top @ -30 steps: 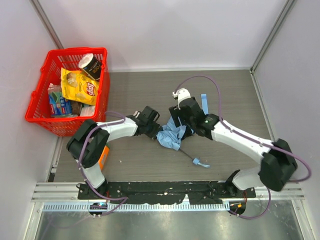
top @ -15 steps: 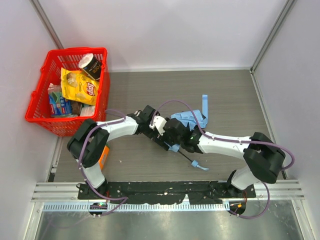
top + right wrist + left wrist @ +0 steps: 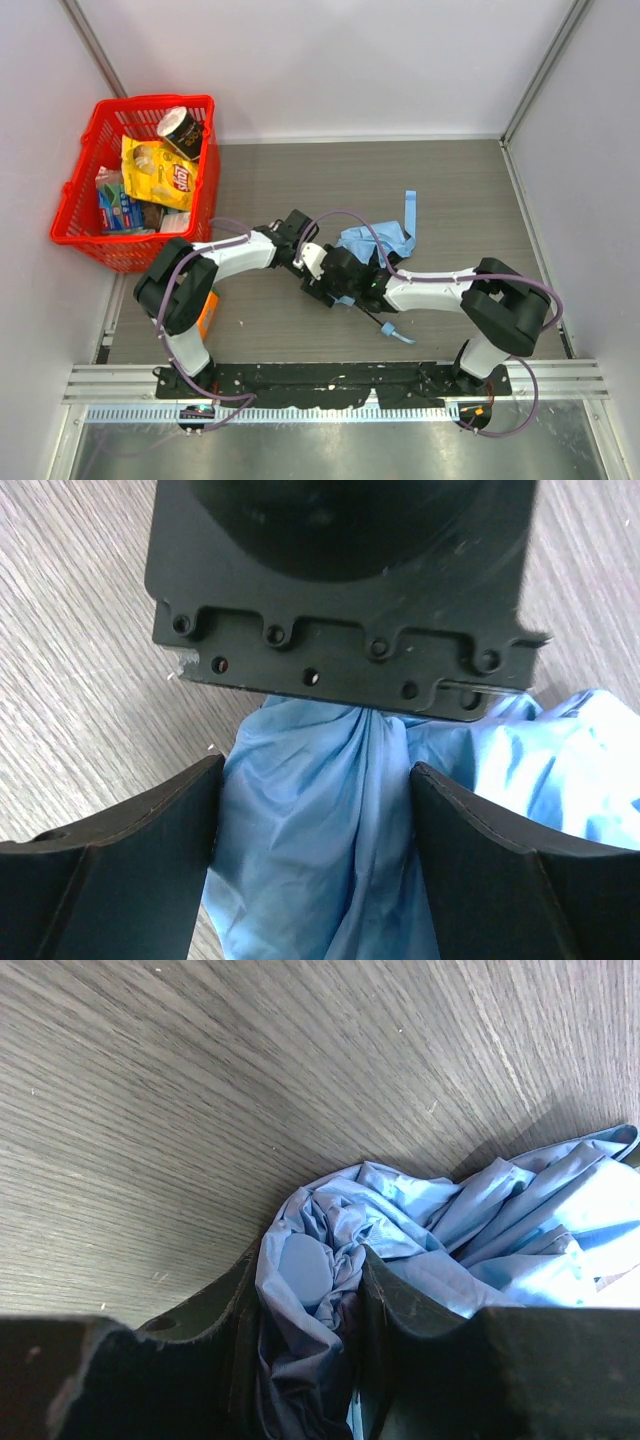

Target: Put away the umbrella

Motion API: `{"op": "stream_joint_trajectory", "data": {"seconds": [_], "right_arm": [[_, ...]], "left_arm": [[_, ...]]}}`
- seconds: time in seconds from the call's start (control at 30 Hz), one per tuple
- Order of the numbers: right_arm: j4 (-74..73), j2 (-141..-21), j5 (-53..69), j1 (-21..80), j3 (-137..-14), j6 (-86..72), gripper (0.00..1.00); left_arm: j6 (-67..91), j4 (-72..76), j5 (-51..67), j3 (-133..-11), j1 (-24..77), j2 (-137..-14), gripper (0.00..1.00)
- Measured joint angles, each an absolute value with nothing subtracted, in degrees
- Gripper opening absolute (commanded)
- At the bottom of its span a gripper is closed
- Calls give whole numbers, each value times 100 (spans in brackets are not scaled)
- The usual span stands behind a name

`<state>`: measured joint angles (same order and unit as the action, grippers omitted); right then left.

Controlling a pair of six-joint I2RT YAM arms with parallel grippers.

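Much umbrella (image 3: pixel 376 240) cloth hidden beneath right end effector (image 3: pixel 315 770), shaft (image 3: pixel 368 313) partly visible

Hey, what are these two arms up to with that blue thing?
They're working on a crumpled blue umbrella lying on the table. The left hand is pinching a bunch of its cloth, and the right hand sits open around the cloth right beside it. It isn't folded up yet.

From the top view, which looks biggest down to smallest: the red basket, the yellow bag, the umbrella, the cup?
1. basket
2. umbrella and bag: about alike, umbrella partly hidden
3. cup
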<state>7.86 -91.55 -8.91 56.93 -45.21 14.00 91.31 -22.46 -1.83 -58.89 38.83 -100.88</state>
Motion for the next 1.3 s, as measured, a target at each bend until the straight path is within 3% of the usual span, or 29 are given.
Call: {"op": "stream_joint_trajectory", "data": {"seconds": [0.2, 0.37, 0.43, 0.53, 0.67, 0.9, 0.93, 1.07, 1.13, 1.17, 1.3], "right_arm": [[947, -9229, -1026, 5784, -4278, 1374, 77], [1009, -9585, -1809, 5892, -4425, 1308, 66], [1083, -9721, -2141, 5944, -4495, 1291, 58], [1114, -9887, -2464, 6005, -4591, 1238, 31], [1098, -10099, -2615, 6093, -4751, 1072, 5], [1096, -10130, -2578, 6093, -4764, 958, 1], [1114, -10125, -2528, 6073, -4753, 926, 1], [1321, -10040, -2049, 5883, -4630, 770, 1], [1509, -9961, -1686, 5712, -4493, 650, 1], [1588, -9933, -1522, 5618, -4436, 587, 1], [1896, -9802, -683, 5196, -4224, 259, 1]], "left_arm": [[9131, -2263, -130, -5892, 3833, -10092, 0], [9131, -2261, -80, -5883, 3806, -10090, 0], [9129, -2255, -25, -5861, 3778, -10079, 0], [9137, -2217, 30, -5793, 3736, -10053, 0], [9166, -2097, 95, -5686, 3625, -10005, 0], [9094, -1914, 95, -5590, 3605, -9959, 0], [9070, -1890, 73, -5577, 3605, -9946, 3], [8833, -1461, -250, -5275, 3673, -9723, 69], [8672, -1092, -408, -4971, 3682, -9461, 94], [8493, -996, -471, -4869, 3686, -9290, 100], [8042, -454, -554, -4477, 3669, -8744, 100]]}}
